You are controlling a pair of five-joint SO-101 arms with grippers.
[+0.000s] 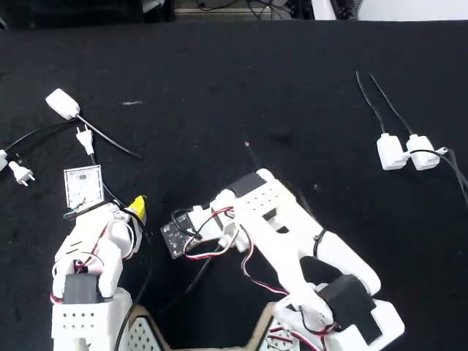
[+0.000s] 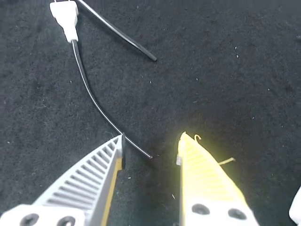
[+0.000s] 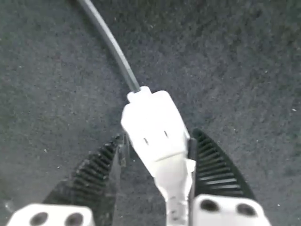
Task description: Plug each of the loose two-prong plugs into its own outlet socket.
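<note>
We've got the white plug (image 3: 153,125) between the right gripper's open fingers, low over the black mat (image 1: 219,88) mid-table, probably for carrying to a socket. The left gripper (image 2: 151,136) hangs with fingers spread over another plug's cord (image 2: 87,89), likely lining up a grab.

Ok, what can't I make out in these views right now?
High view: the right arm covers the right end effector and its white connector.
Right wrist view: the connector's prongs, if any, hidden by its own body.
High view: white piece at the left edge, cut off by the frame.
</note>
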